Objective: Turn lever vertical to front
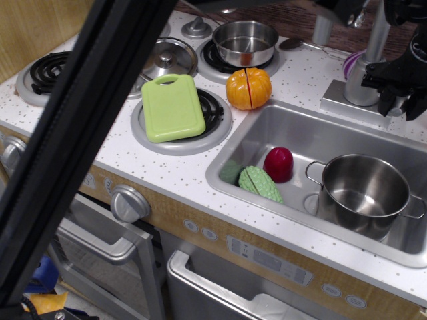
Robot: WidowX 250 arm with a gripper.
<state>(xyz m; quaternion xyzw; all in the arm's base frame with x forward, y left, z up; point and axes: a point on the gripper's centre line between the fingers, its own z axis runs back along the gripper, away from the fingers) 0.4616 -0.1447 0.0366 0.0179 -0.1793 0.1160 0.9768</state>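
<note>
Toy kitchen counter (293,77) with sink (267,127) | black gripper (399,100) is sitting at tap column (360,83), far right, covering the lever (397,107) | jaw spread: cannot tell | progress: lever appearing to be pointing frontward, turn probably mostly finished, letting go remaining.

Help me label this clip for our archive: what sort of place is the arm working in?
Most likely a toy play kitchen, not a real one: coil burners and a sink set in one small speckled counter, plastic-looking food like the split orange pumpkin, and printed buttons under the sink.
</note>
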